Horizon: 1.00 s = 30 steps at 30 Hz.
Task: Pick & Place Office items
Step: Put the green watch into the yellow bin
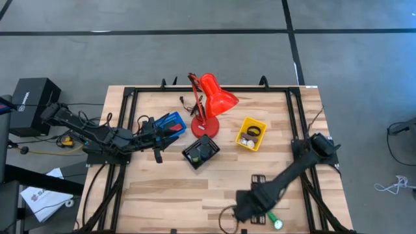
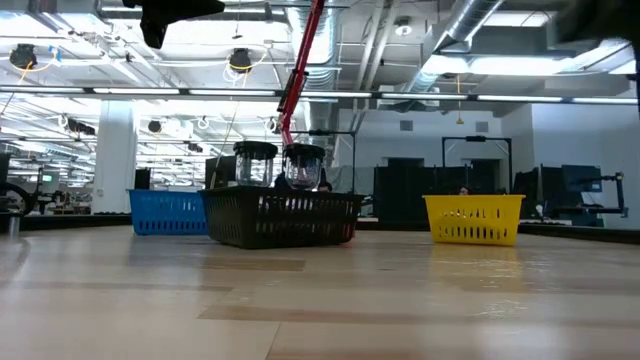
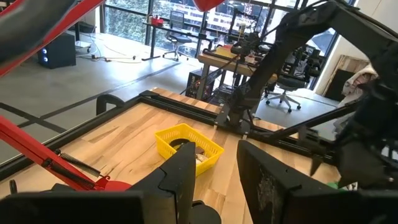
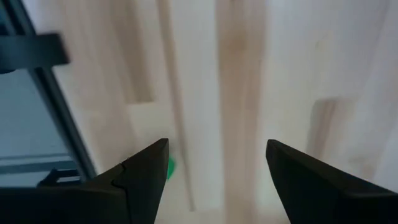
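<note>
A green cylinder (image 1: 274,220) lies on the table near the front edge. My right gripper (image 1: 242,208) is open just left of the cylinder and points down at the bare wood (image 4: 214,180). A bit of green (image 4: 169,167) shows beside one finger. My left gripper (image 1: 168,129) is open and empty over the blue tray (image 1: 171,122); its wrist view (image 3: 214,180) looks toward the yellow tray (image 3: 186,146). Other items lie in the black tray (image 1: 200,151) and the yellow tray (image 1: 251,133).
The red desk lamp (image 1: 209,104) stands at the back middle between the blue and yellow trays, its base by the black tray. In the low view the blue tray (image 2: 165,212), black tray (image 2: 282,218) and yellow tray (image 2: 473,218) stand in a row. Black frame rails (image 1: 296,117) border the table.
</note>
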### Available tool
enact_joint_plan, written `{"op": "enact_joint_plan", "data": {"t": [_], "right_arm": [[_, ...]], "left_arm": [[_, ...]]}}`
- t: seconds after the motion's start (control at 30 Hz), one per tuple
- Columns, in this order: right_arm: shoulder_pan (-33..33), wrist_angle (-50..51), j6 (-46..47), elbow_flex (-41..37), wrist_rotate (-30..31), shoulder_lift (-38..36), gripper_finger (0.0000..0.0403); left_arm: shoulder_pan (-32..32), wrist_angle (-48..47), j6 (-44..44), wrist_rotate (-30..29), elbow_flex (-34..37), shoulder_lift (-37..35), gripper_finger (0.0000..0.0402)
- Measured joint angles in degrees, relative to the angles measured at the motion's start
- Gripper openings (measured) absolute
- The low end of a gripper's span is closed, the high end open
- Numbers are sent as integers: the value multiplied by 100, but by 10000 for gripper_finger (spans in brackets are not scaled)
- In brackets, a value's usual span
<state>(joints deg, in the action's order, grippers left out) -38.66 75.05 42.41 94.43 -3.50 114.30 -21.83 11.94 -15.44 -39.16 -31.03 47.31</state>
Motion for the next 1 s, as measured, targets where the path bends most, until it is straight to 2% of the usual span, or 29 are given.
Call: {"op": "enact_joint_plan", "data": {"t": [0.27, 0.53, 0.67, 0.73, 0.87, 0.93, 1.0], "right_arm": [[-816, 59, 1334, 0, 14, 0, 260], [-1144, 967, 2435, -3, 91, -25, 260], [-1305, 1535, 3058, -13, 96, -329, 260], [-1350, 1422, 3106, -131, 434, -704, 260], [-1404, 1484, 3815, -521, 1570, -1594, 260], [-1520, 1134, 4407, -947, 2051, -2050, 260], [-1645, 399, 4981, -1471, 2253, -2458, 260]], "left_arm": [[-2, 0, -106, 1, 0, 0, 113], [0, 2, -194, 1, 0, 0, 113], [1, 4, -151, 1, 0, 0, 113], [0, 13, -153, -1, 0, 0, 113], [1, 53, -156, 1, 0, 0, 113], [-2, 57, -222, -1, 0, 0, 113], [-2, 52, -353, 1, 0, 0, 113]]}}
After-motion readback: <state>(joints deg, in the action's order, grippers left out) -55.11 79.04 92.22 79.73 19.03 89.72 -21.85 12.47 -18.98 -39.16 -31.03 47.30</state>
